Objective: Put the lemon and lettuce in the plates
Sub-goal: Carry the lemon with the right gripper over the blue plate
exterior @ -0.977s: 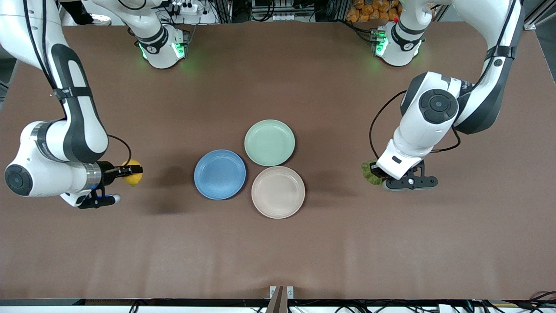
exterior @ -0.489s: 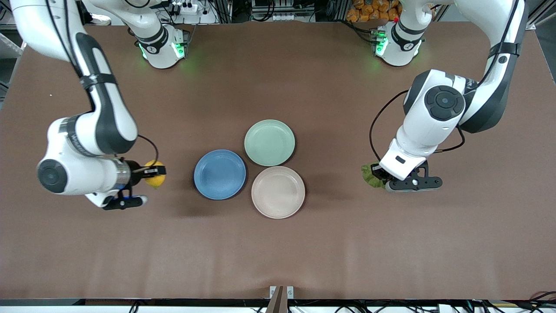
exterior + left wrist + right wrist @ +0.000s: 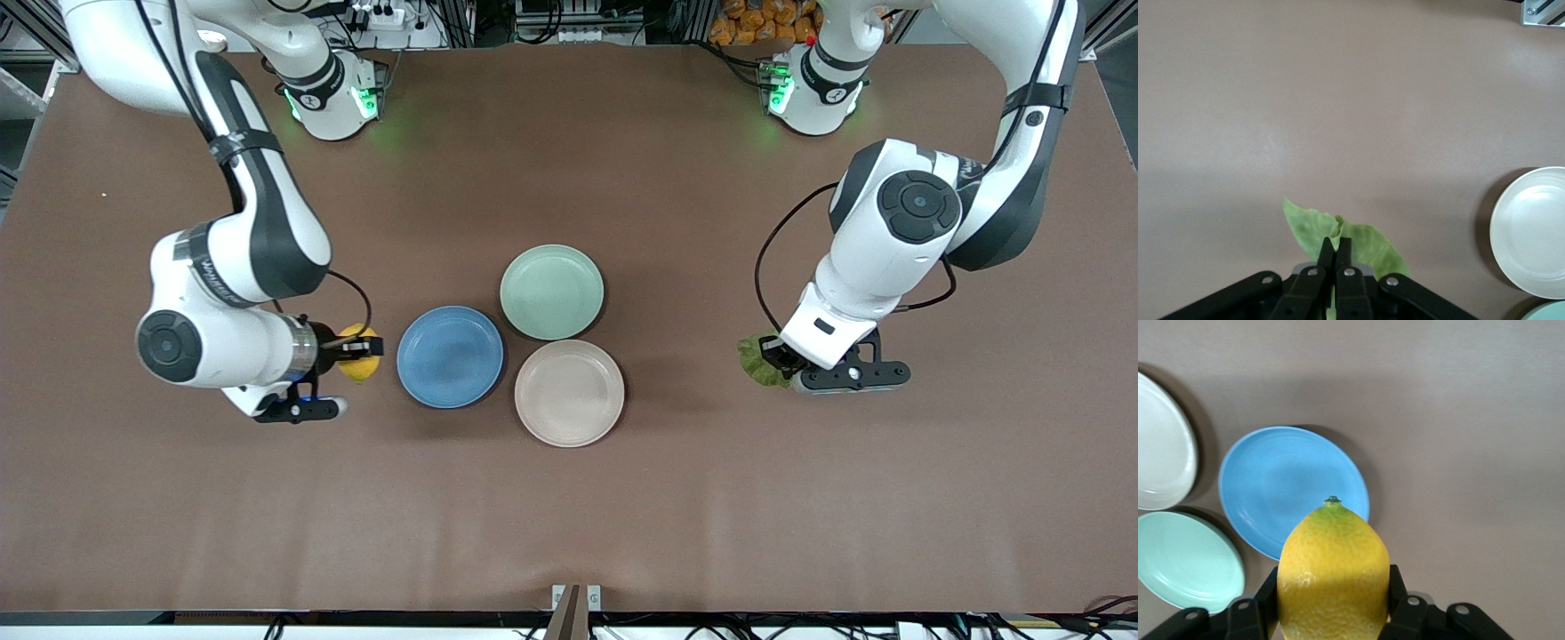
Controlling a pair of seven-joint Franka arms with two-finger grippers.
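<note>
the right gripper (image 3: 363, 343), clamped on the lemon (image 3: 358, 341), hangs beside the blue plate (image 3: 450, 356); released early, the lemon could roll off. the left gripper (image 3: 772, 359) pinches the lettuce (image 3: 756, 359), apparently by one thin edge, well short of the beige-pink plate (image 3: 569, 392), so the leaf may slip.

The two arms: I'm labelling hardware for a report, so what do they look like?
Both the right arm and the left arm are glossy white with black joint bands and round black caps. Thin black cables loop at the wrists. Black jaws. Bases glow green.
</note>
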